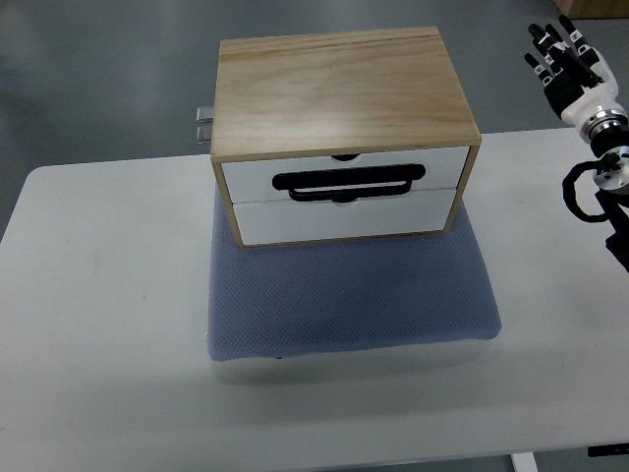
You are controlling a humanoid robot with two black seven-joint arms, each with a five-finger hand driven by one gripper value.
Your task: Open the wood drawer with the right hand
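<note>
The wood drawer box (344,133) is seen standing on a blue mat (354,295) in the middle of the white table (98,324), its white front turned toward the camera. Two drawers are stacked in it, an upper drawer (346,169) and a lower drawer (344,218), and both fronts are seen flush with the wooden frame, so neither is judged to be opened yet. A black handle (349,183) is seen lying across the seam between the two fronts; which drawer it belongs to cannot be told.

The right robot hand (568,61) is seen at the upper right, beyond the table's far edge and well apart from the box, with its dark fingers (550,49) held roughly straight and pointed away; nothing is gripped. The left arm is not shown.

The task is therefore judged to be at its very start: the handle is not yet reached. The approach, the grasp and the pull toward the near edge are all left to be done.
</note>
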